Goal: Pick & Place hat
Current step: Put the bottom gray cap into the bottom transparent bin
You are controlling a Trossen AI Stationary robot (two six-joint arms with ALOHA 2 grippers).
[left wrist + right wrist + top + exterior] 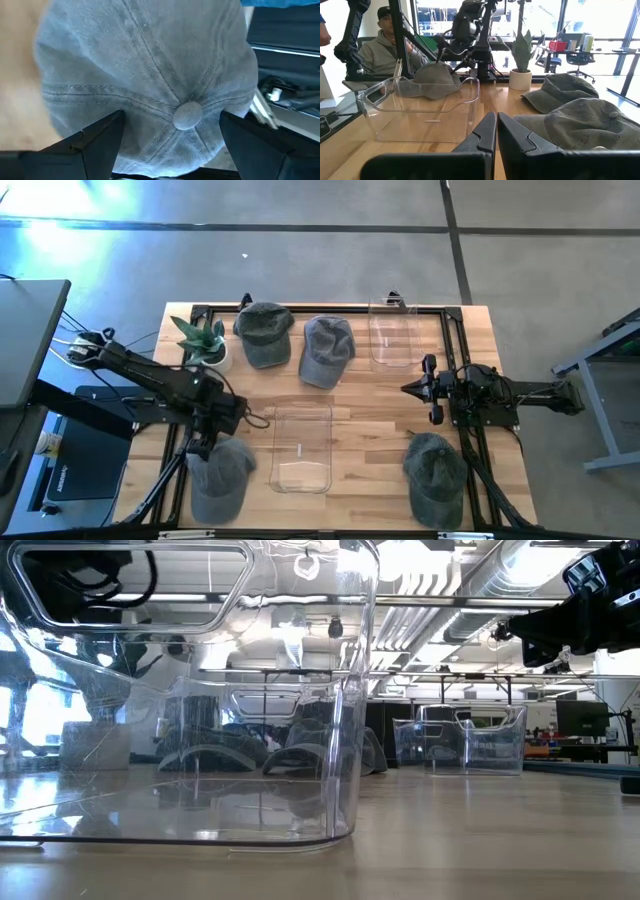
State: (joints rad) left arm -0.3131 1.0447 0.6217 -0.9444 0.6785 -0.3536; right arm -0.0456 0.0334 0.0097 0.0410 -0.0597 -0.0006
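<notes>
High view: the left hand [205,442] hangs with fingers apart over the hat [220,476] (crown up) at the desk's [370,405] near left corner; the right hand [432,389], fingers together, waits near the right edge.

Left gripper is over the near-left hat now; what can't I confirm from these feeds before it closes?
- Contact: the left wrist view shows the left gripper open astride the hat crown, but not whether the fingertips touch fabric.
- High view: the left gripper covers only the back edge of the crown of that hat.
- Low view: the clear bin fills the foreground, so hat and left gripper are hidden.
- Hat brim: cut off by the left wrist picture's edges.
</notes>
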